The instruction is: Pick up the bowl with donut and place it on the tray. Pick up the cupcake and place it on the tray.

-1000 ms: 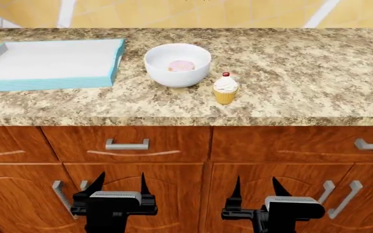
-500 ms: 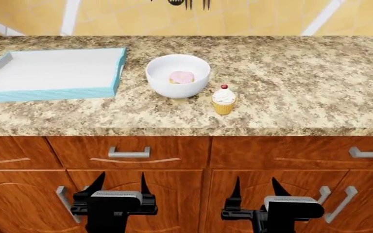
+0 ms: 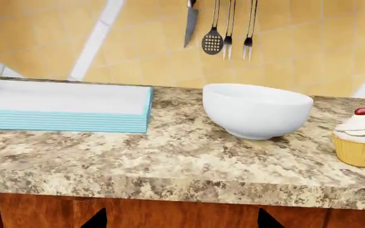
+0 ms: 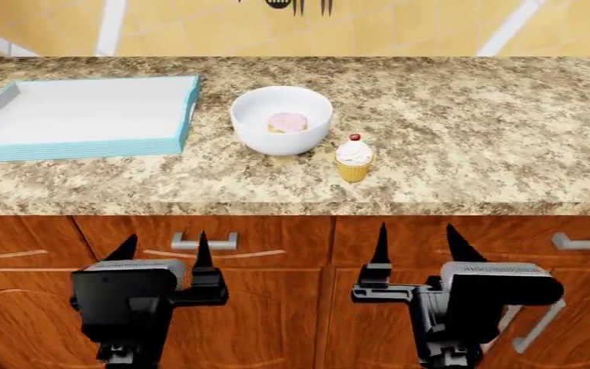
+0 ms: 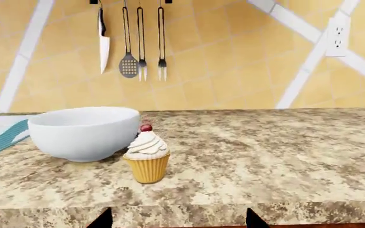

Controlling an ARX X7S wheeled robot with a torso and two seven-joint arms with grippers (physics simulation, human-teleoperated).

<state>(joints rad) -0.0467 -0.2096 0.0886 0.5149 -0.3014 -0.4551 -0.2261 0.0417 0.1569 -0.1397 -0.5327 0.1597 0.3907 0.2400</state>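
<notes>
Both grippers, left (image 4: 162,250) and right (image 4: 416,244), hang with jaws spread and empty, below the counter (image 4: 459,154) edge before the cabinet doors. The bowl (image 4: 282,120) sits mid-counter with the donut (image 4: 288,122) inside; the cupcake (image 4: 355,159) stands just beside the bowl, the tray (image 4: 177,123) on its other side. Best to lift the left gripper clear of the edge, then pinch the rim squarely.

Everything I see is evenly bright and sharp, without blur or edge distortion, except that the grippers are blurred in the head view. Soft shadows sit under the bowl (image 4: 280,121) and cupcake (image 4: 353,160) on the worktop (image 4: 459,138); the bowl shows mild gloss.
</notes>
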